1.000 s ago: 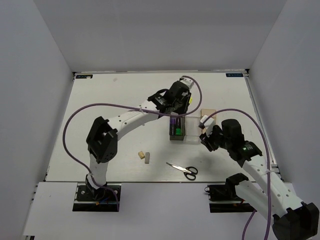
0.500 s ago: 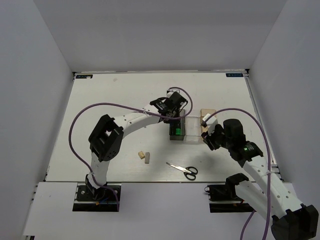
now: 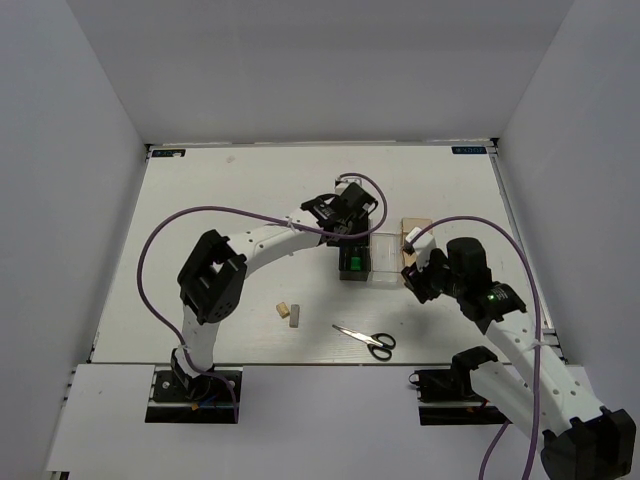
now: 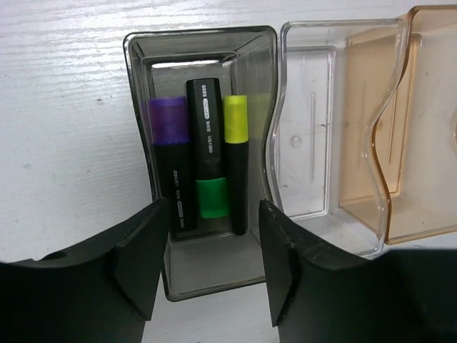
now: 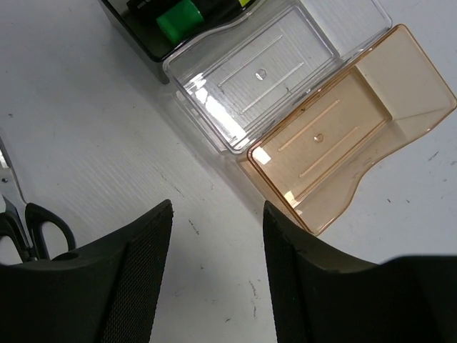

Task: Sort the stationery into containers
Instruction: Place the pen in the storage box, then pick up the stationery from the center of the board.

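The dark grey bin (image 4: 200, 279) holds three highlighters side by side, with purple (image 4: 169, 121), green (image 4: 211, 198) and yellow (image 4: 235, 118) ends. My left gripper (image 4: 211, 246) is open and empty just above the bin's near end; from above it (image 3: 350, 238) covers the far part of the bin (image 3: 353, 268). The clear bin (image 4: 314, 143) and the tan-orange bin (image 4: 418, 128) stand beside it, both empty. My right gripper (image 5: 218, 243) is open and empty over bare table near those two bins (image 3: 413, 278). Two beige erasers (image 3: 288, 312) and the scissors (image 3: 366, 340) lie on the table.
The bins stand in a row mid-table, the clear one (image 3: 383, 262) between the grey and the tan (image 3: 416, 229). The scissors' handle (image 5: 39, 227) shows at the left edge of the right wrist view. White walls enclose the table.
My left gripper came from beyond the bins, where a yellow end showed at it, to over the grey bin. The yellow highlighter now lies in that bin. The right arm barely moved.
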Motion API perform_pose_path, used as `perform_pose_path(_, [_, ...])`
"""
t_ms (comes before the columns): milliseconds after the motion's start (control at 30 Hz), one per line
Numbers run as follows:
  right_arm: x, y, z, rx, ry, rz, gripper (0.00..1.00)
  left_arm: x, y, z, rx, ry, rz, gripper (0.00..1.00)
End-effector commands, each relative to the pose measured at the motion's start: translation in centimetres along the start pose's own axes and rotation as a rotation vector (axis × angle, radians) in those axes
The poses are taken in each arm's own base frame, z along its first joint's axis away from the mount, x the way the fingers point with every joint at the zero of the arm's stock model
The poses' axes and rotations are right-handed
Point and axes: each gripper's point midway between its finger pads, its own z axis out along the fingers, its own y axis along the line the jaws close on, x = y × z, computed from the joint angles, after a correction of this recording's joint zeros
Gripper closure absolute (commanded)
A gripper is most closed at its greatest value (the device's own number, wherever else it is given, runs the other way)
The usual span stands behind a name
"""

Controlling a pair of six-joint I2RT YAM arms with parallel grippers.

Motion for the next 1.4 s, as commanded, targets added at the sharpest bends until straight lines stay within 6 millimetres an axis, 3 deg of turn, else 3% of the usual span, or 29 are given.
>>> perform_pose_path(0, [-1.0,0.3,-0.4,-0.029,-0.023,0.009,0.43,-2.4,-1.6,-2.5,0.059,-0.055,-0.021,0.37])
perform_pose_path(67, [-1.3,1.6,-0.5,-0.097,-0.034,0.008,0.54,-2.2,-1.4,-2.8,0.061,-0.06,-0.016,0.66])
perform_pose_path(100, [-1.6,1.9,-0.7,-0.12,-0.044,0.001,0.63,-3.4,-1.7,-4.6,0.094,-0.107,-0.02,0.83])
perform_pose_path(133, [-1.6,2.5,-0.7,-0.157,-0.043,-0.006,0.84,-2.8,-1.1,-4.8,0.082,-0.105,0.018,1.0])
perform_pose_path(200, [-2.7,4.7,-1.0,-0.287,-0.082,-0.004,1.0,-4.1,-0.5,-8.7,0.106,-0.177,0.03,1.0])
perform_pose_path(233, [-3.3,5.3,-1.2,-0.327,-0.088,0.011,1.0,-2.6,1.6,-9.5,0.078,-0.169,0.057,1.0])
perform_pose_path(267, [-3.2,7.2,-0.9,-0.448,-0.065,0.047,1.0,-2.1,2.7,-10.2,0.061,-0.169,0.07,0.98])
perform_pose_path(300, [-4.9,7.2,-1.2,-0.469,-0.084,0.04,1.0,0.9,6.1,-10.4,-0.004,-0.103,0.104,0.92])
perform_pose_path(333, [-5.1,8.5,-1.3,-0.524,-0.064,0.032,0.97,0.7,7.4,-12.2,0.001,-0.125,0.094,0.78])
perform_pose_path(367, [-5.0,9.1,-0.4,-0.568,-0.009,0.045,0.92,2.1,9.2,-12.6,-0.04,-0.091,0.105,0.45])
perform_pose_path(400, [-5.1,9.5,0.0,-0.584,0.01,0.039,0.87,2.7,11.9,-14.5,-0.063,-0.118,0.075,0.34])
perform_pose_path(433, [-6.8,10.1,-0.2,-0.594,0.002,0.02,0.76,5.5,14.7,-14.3,-0.136,-0.059,0.088,0.25])
perform_pose_path(467, [-6.6,11.1,1.2,-0.618,0.051,0.003,0.7,7.8,17.1,-14.0,-0.191,-0.023,0.073,0.15])
perform_pose_path(500, [-6.9,12.4,1.4,-0.647,0.064,-0.026,0.64,6.6,18.7,-16.0,-0.197,-0.116,0.018,0.13])
perform_pose_path(533, [-8.1,13.6,2.6,-0.658,0.112,-0.007,0.56,8.5,21.2,-16.0,-0.274,-0.097,-0.001,0.06])
perform_pose_path(567, [-8.2,14.7,2.9,-0.667,0.143,-0.03,0.54,10.0,22.6,-15.8,-0.299,-0.075,-0.008,0.06])
perform_pose_path(600, [-8.6,15.5,3.3,-0.67,0.166,-0.016,0.52,9.2,23.9,-17.5,-0.298,-0.164,-0.069,0.06])
perform_pose_path(633, [-9.7,15.8,4.6,-0.649,0.186,-0.01,0.52,10.9,25.5,-17.2,-0.342,-0.14,-0.071,0.06])
perform_pose_path(667, [-9.9,16.3,5.2,-0.639,0.209,0.009,0.46,10.6,26.1,-18.1,-0.34,-0.193,-0.106,0.06])
perform_pose_path(700, [-8.2,18.9,6.4,-0.667,0.313,0.018,0.42,10.7,27.2,-18.5,-0.375,-0.216,-0.135,0.06])
perform_pose_path(767, [-9.8,20.2,7.6,-0.622,0.329,0.103,0.37,10.8,28.5,-19.3,-0.385,-0.289,-0.182,0.06])
perform_pose_path(800, [-9.1,20.8,9.4,-0.575,0.375,0.106,0.33,10.7,29.2,-19.7,-0.409,-0.314,-0.189,0.06])
perform_pose_path(867, [-10.0,21.7,10.7,-0.508,0.382,0.201,0.29,11.0,29.9,-20.2,-0.407,-0.358,-0.201,0.06])
perform_pose_path(900, [-8.8,21.6,12.4,-0.437,0.422,0.199,0.27,10.9,30.4,-20.5,-0.416,-0.39,-0.207,0.06])
perform_pose_path(933, [-9.4,21.9,12.8,-0.414,0.42,0.207,0.27,11.2,30.6,-20.4,-0.421,-0.388,-0.203,0.06])
perform_pose_path(967, [-8.5,22.2,14.2,-0.351,0.479,0.252,0.27,11.3,30.7,-20.5,-0.423,-0.393,-0.203,0.06])
perform_pose_path(1033, [-7.4,22.8,14.8,-0.309,0.549,0.266,0.27,11.1,30.9,-20.9,-0.425,-0.417,-0.207,0.06])
perform_pose_path(1233, [-7.8,25.0,16.8,-0.272,0.557,0.347,0.33,11.8,31.5,-21.1,-0.438,-0.423,-0.214,0.05])
perform_pose_path(1367, [-6.8,24.5,17.8,-0.178,0.584,0.319,0.36,11.6,31.2,-21.1,-0.41,-0.44,-0.224,0.05])
